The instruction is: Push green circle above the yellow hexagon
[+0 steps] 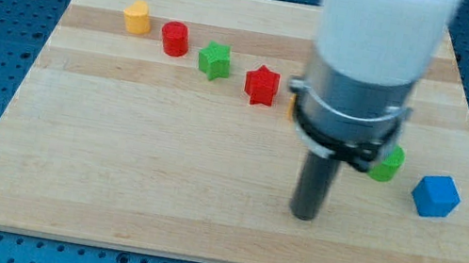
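The yellow hexagon sits right of the red star, mostly hidden behind my arm. The green circle is at the right, partly hidden behind my arm. My tip rests on the board, below and to the left of the green circle, a short gap apart from it. The yellow hexagon is a short way behind the tip, almost straight up in the view.
A red circle, a green star and a red star run in a slanting row rightward from the yellow heart. A blue cube lies right of the green circle. A sliver of the yellow hexagon peeks out beside the arm.
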You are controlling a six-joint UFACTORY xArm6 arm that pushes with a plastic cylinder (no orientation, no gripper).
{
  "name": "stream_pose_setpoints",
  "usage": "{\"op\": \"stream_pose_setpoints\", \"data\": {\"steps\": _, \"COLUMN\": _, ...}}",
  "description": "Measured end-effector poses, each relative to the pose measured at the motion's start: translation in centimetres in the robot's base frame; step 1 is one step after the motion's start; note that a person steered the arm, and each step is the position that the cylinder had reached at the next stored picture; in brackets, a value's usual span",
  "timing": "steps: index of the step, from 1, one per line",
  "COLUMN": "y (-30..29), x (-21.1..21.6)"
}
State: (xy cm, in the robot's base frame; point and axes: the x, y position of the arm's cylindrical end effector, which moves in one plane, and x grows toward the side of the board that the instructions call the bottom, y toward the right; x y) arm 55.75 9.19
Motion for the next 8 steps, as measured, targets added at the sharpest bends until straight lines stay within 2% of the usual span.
{"op": "stream_pose_setpoints", "data": {"steps": 2, "y": 6.0, "x": -2.6}}
{"op": "stream_pose_setpoints", "data": {"steps": 6, "y": 6.8, "x": -7.2}}
{"op": "stream_pose_setpoints", "data": {"steps": 8, "y": 6.8, "x": -11.7}}
